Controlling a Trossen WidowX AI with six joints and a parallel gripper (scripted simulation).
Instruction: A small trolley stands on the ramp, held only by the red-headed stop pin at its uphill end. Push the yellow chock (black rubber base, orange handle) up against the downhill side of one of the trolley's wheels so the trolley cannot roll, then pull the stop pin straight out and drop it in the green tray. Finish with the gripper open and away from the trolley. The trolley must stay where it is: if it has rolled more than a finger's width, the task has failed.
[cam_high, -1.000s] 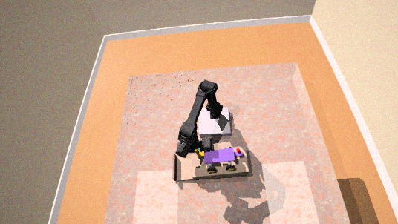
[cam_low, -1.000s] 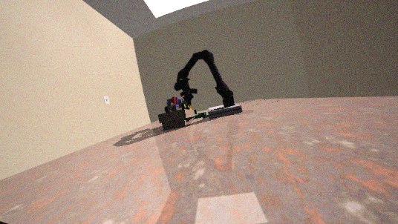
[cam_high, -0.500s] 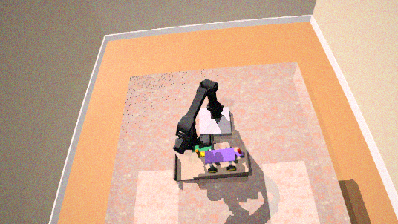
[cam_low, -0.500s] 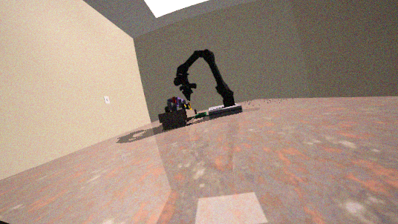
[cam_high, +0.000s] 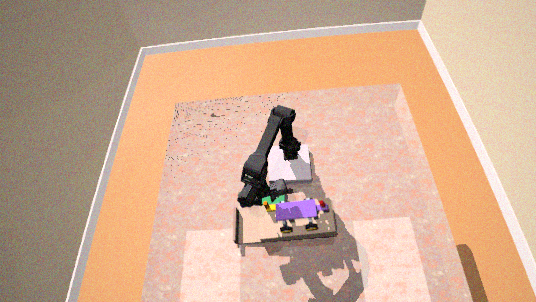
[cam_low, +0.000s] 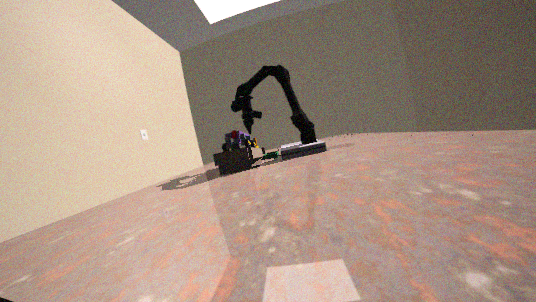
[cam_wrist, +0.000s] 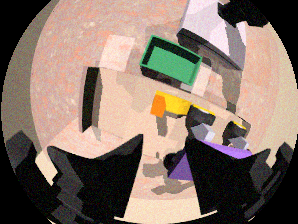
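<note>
Gripper (cam_wrist: 162, 163) is partly open and empty, hanging above the ramp (cam_high: 260, 225) beside the chock (cam_wrist: 174, 104), which sits by the purple trolley's (cam_high: 298, 209) downhill end, presumably to block a wheel.

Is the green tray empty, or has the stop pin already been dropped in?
Empty. The wrist view shows the green tray with a bare floor, and the top view shows the red-headed stop pin at the trolley's end.
</note>
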